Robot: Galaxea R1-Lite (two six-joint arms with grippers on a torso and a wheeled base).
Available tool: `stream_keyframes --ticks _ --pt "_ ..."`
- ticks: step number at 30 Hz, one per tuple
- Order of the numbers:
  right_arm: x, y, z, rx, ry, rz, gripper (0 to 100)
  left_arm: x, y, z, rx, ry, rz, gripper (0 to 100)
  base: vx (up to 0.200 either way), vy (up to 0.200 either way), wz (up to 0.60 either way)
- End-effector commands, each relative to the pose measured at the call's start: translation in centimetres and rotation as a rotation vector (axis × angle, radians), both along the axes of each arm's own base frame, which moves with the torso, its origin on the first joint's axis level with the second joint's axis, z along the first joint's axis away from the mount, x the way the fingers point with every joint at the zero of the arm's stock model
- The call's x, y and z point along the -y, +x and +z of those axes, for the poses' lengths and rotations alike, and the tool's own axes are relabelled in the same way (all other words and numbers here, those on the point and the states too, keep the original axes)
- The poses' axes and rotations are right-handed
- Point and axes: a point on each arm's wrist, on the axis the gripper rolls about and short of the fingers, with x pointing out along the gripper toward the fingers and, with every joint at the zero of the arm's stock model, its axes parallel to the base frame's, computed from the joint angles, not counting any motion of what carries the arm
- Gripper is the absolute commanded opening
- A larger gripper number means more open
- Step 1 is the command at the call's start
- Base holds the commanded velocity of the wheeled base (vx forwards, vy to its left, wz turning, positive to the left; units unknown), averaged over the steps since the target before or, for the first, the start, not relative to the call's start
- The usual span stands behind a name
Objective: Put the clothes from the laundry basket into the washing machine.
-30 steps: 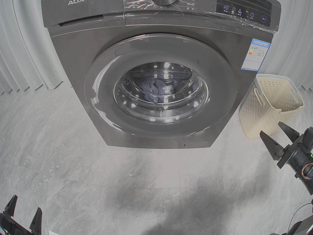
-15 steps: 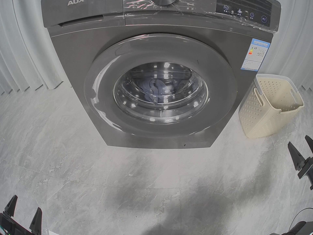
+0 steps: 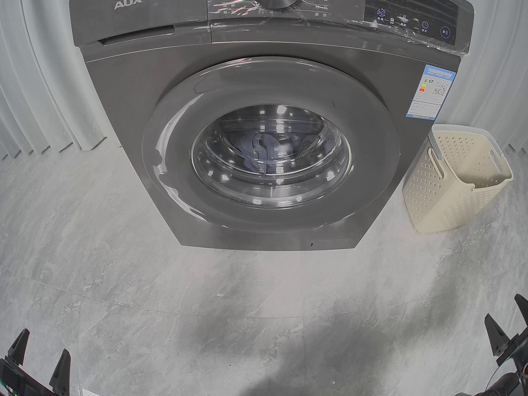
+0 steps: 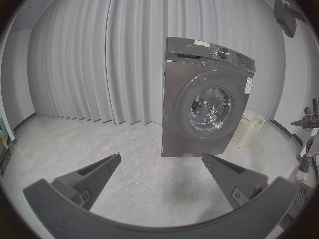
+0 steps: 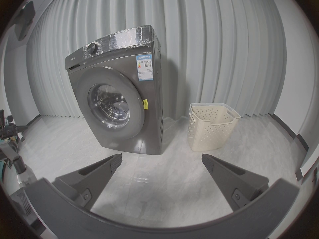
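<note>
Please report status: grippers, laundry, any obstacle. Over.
Left gripper, right gripper: jaws open, holding nothing. Dark clothes inside grey front-loading washing machine; cream perforated plastic laundry basket shows none. Round glass door shut, in the way.

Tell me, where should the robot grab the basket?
At the handle slot in the rim of the basket, on the side away from the washer, coming down from above. The basket stands upright with its top open, and that side faces open floor, so it is probably easiest for the right gripper.
</note>
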Motion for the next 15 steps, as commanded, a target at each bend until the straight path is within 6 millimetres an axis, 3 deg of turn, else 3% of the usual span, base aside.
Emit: stream_keyframes --ticks 1,8,15 --pt "0.2 -2.3 -1.9 0.098 0.015 0.024 100 0.0 0.0 -0.4 -0.004 -0.003 0.003 100 0.000 0.000 0.00" --pt "0.2 -2.3 -3.1 -0.035 0.021 0.006 100 0.0 0.0 -0.4 -0.003 -0.001 0.003 100 0.000 0.000 0.00" --pt "0.1 -2.9 -3.1 0.061 0.026 -0.074 100 0.0 0.0 -0.4 -0.003 0.000 0.006 100 0.000 0.000 0.00"
